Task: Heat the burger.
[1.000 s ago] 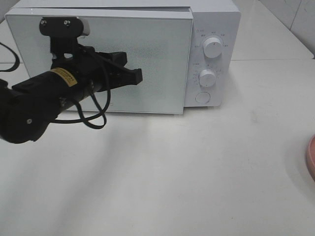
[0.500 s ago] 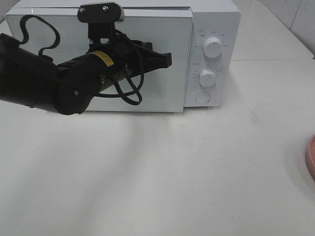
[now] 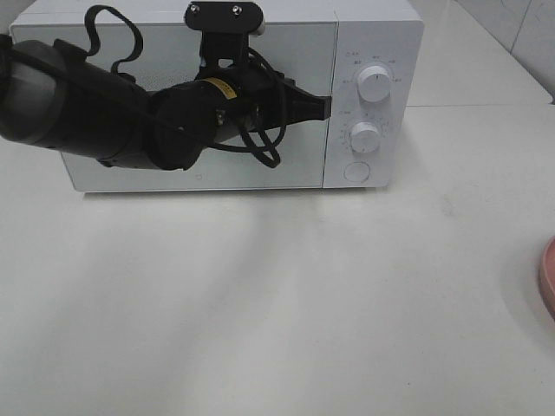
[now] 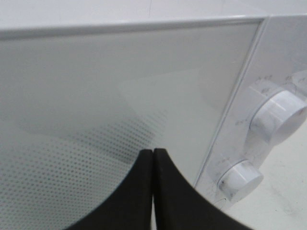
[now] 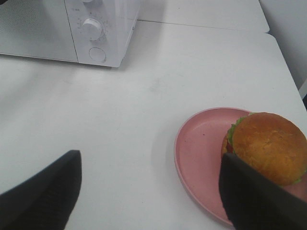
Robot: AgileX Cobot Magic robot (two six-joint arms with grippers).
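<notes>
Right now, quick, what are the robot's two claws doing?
Left gripper: closed, holding nothing, by the microwave door.
Right gripper: open, holding nothing, above the table beside the burger.

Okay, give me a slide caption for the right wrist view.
Open right gripper hovers above burger on pink plate, microwave beyond.

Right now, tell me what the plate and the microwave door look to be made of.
Plate: matte pink, probably plastic or melamine; even colour, dull sheen, soft rounded rim.
Microwave door: glossy white panel, likely glass or glazed plastic; it mirrors its surroundings and shows a fine printed dot screen. Neither can be confirmed by look alone.
</notes>
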